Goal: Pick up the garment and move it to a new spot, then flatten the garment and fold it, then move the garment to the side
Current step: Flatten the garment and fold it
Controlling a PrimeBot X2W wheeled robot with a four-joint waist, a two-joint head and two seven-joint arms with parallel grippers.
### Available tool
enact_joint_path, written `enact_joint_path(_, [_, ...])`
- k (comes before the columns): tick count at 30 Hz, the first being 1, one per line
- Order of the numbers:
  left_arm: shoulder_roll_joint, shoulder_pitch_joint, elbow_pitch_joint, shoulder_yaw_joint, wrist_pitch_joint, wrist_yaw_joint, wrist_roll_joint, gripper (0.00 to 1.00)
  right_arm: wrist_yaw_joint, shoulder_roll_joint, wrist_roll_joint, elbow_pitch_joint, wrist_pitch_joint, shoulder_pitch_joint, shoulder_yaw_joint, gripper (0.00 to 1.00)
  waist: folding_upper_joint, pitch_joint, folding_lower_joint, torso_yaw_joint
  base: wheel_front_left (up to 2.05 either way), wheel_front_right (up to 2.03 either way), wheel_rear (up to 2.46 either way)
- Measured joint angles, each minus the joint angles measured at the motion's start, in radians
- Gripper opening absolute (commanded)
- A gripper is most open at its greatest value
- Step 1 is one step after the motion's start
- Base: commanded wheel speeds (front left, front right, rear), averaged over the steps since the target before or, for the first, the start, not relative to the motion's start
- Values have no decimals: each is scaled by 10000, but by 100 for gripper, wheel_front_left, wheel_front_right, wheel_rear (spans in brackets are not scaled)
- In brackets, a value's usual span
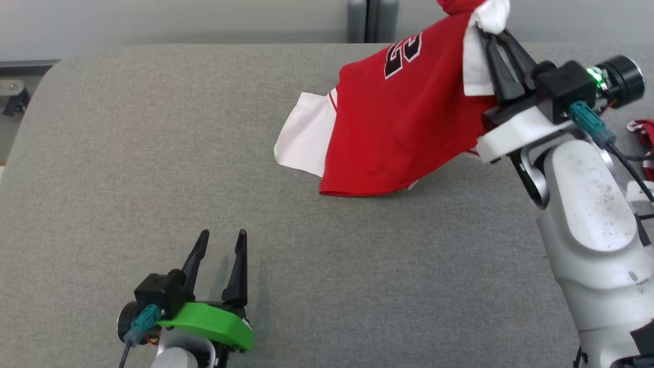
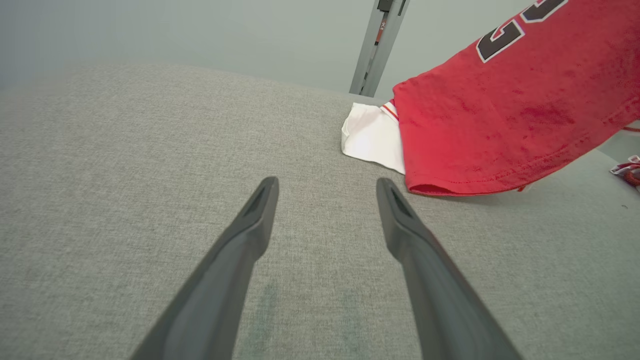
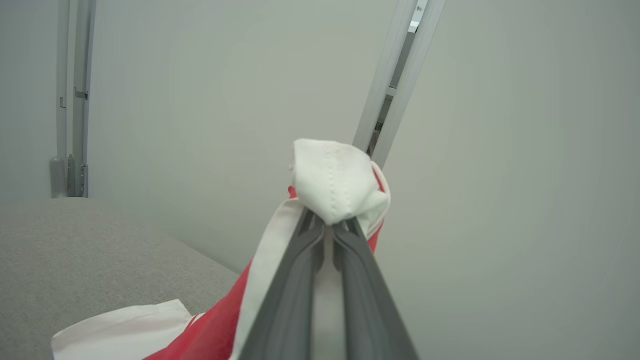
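- left gripper [image 1: 223,234] sits nearest, at 7 o'clock in the head view, its 2 fingers spread apart and holding nothing. it hovers low over the grey table [image 1: 153,153], likely parked there to stay out of the way while the other arm carries the load.
- in the left wrist view the same left gripper [image 2: 327,182] points toward 12 o'clock, with the garment off to the upper right and bare table between the two, so it looks ready to come in for the flattening.
- garment [image 1: 403,122], a red jersey with white sleeves, lies at 1 o'clock in the head view: half lifted, its lower hem and 1 white sleeve touching the table, the rest hanging slanted up toward 2 o'clock.
- right gripper [image 1: 490,33] is at 2 o'clock, its fingers clamped on a bunched white fold of the garment [image 3: 340,180]. pinching high at 1 edge lets the cloth hang and trail, which suits dragging it to a new spot.
- red-and-white cloth scrap [image 1: 645,133] lies at 3 o'clock by the table edge. what it is, i cannot tell.
- grey post [image 1: 372,20] stands at 12 o'clock behind the table.
- count: 2 grippers, 1 garment, 1 black number print, 1 scrap, 1 post.
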Motion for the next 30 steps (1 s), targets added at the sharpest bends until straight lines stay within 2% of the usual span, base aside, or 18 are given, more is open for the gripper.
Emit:
enact_joint_path(7, [-71,181,104,-71,0,0,-54,100,0,464,577,679,0,-1943,1503,0,-1,-1,0,579,0,0,0])
enact_joint_path(12, [-96,174,174,-230,0,0,-69,100,0,629,1333,830,0,-2647,2307,0,0,51,0,942,0,0,0])
enact_joint_path(13, [-109,164,203,-284,0,0,-82,100,0,627,1576,984,-12,-2638,2727,11,0,70,0,1018,0,0,0])
enact_joint_path(14, [-123,159,224,-307,0,0,-84,100,0,646,1701,1300,-6,-2555,3164,30,0,90,0,1090,0,0,0])
enact_joint_path(15, [-125,155,245,-332,0,0,-90,100,-2,660,1866,1528,21,-2415,3530,93,0,106,0,1139,0,0,0])
enact_joint_path(16, [-127,147,265,-341,0,0,-113,100,0,667,2150,1781,29,-2180,4015,100,0,128,0,1192,0,0,0])
enact_joint_path(19, [-136,113,268,-330,0,0,-115,100,0,692,2422,2433,46,-1564,4957,100,0,217,0,1263,0,0,0])
enact_joint_path(22, [-144,102,263,-259,0,0,-113,100,0,685,2543,2926,42,-937,5239,100,0,275,0,1225,0,0,0])
enact_joint_path(26, [-138,63,247,-77,0,0,-50,100,0,671,2533,3183,17,-214,4895,100,-1,301,0,1046,0,0,0])
enact_joint_path(30, [-109,14,209,219,0,0,169,100,0,669,2199,2652,13,494,4031,100,0,296,0,818,0,0,0])
